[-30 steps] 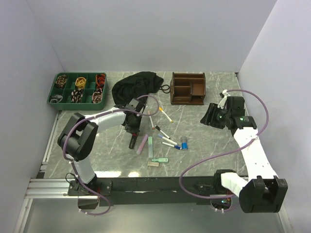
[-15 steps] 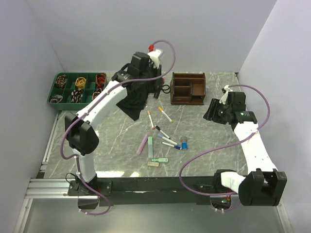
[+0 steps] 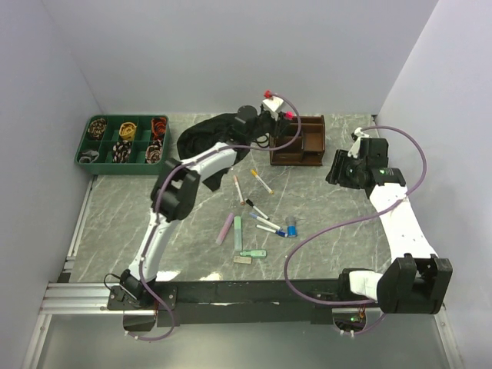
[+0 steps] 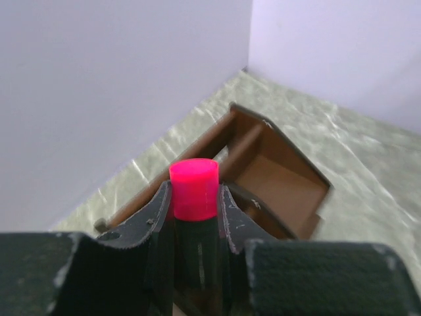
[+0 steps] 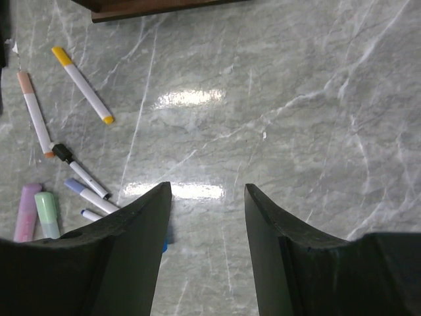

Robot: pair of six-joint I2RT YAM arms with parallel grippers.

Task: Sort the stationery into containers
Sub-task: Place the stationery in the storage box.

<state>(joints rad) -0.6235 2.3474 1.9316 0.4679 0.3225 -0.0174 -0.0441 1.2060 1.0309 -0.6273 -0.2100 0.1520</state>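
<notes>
A crumpled black cloth lies on the grey marbled desk, near the back wall.

Left wrist view: pink-capped marker shows cap only; barrel lost in shadow inside my left gripper, cut by the bottom edge. Wooden organiser blurred, near side hidden behind my fingers.

Right wrist view: pink highlighter and green highlighter lose their lower ends behind my right gripper; blue piece just a sliver.

Top view: green tray's contents too small to name.
</notes>
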